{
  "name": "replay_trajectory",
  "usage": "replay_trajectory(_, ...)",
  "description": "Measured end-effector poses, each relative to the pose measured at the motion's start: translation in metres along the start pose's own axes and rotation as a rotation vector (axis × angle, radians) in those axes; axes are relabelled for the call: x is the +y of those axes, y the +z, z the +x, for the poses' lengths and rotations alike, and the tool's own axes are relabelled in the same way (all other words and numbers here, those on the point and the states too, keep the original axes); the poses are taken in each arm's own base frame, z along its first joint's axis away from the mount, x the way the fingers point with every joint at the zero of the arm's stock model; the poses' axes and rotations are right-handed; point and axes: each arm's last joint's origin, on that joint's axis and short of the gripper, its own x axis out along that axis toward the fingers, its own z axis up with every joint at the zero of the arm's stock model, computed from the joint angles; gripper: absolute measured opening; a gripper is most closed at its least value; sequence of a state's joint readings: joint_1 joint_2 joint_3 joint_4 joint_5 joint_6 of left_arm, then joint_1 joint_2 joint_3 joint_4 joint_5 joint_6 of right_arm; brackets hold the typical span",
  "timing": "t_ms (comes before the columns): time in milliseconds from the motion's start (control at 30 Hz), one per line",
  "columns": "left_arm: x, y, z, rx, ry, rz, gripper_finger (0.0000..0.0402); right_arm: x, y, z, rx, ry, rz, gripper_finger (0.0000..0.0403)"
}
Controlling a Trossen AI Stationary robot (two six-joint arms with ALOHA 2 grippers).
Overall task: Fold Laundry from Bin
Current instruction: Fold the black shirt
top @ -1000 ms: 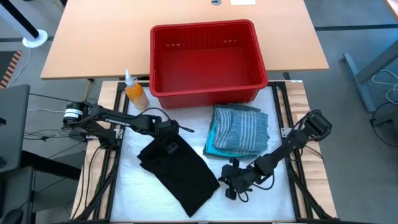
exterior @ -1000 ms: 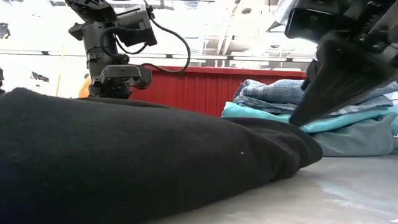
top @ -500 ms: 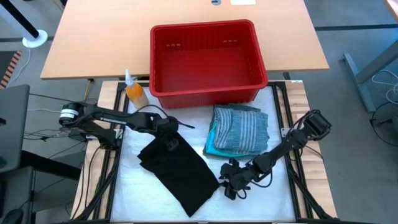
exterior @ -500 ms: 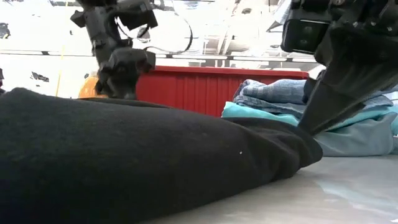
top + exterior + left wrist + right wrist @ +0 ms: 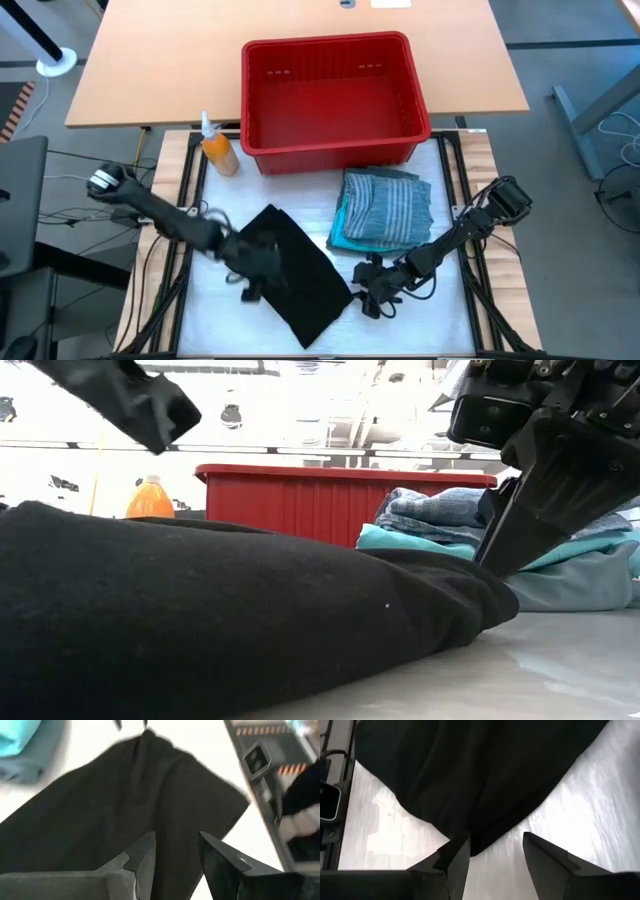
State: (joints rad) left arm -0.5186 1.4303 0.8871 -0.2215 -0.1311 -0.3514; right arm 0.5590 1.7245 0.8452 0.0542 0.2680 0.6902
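The black garment lies folded on the white table cover, a long slanted strip. My left gripper hovers open over its left part, the cloth below the fingers; the low view shows this gripper high above the cloth. My right gripper stands open at the garment's right edge. A stack of folded laundry lies to the right, the striped shirt on top and turquoise below. The red bin stands behind it and holds nothing. My right gripper slants down at the black garment's right edge with its fingers apart. Whether a fingertip touches the cloth, I cannot tell. Nothing sits between the fingers.
An orange bottle stands left of the bin. Metal frame rails run along both sides of the cover. A bare strip of cover lies near the front right edge. A wooden table lies beyond the bin.
My left gripper has left the black garment's far corner. It has risen, swung toward the table's near edge along the garment's left side, and rolled. The garment has stayed lying on the cover. My right gripper has kept its place.
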Motion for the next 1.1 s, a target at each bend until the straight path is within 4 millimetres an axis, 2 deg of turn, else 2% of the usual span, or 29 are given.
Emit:
replay_trajectory(133, -0.019, -0.002, 0.021, -0.076, -0.033, -0.064, 0.0137, -0.001, 0.003, 0.001, -0.021, 0.009, -0.037, 0.0205)
replay_trajectory(300, -0.04, -0.01, 0.048, -0.066, -0.032, -0.14, 0.0137, -0.002, 0.011, 0.002, -0.07, 0.034, -0.057, 0.0204)
replay_trajectory(533, -0.077, -0.004, 0.084, -0.012, 0.012, 0.011, 0.0137, 0.0, 0.012, 0.001, -0.084, 0.049, -0.023, 0.0204)
replay_trajectory(667, -0.08, -0.01, 0.099, 0.065, 0.012, 0.093, 0.0137, 0.004, 0.01, 0.0, -0.108, 0.029, 0.026, 0.0204)
replay_trajectory(867, -0.08, -0.019, 0.1, 0.123, -0.009, 0.118, 0.0137, 0.007, 0.009, 0.0, -0.152, 0.012, 0.134, 0.0204)
replay_trajectory(1100, -0.076, -0.03, 0.101, 0.175, -0.031, 0.091, 0.0137, 0.003, -0.005, 0.022, -0.129, -0.025, 0.171, 0.0204)
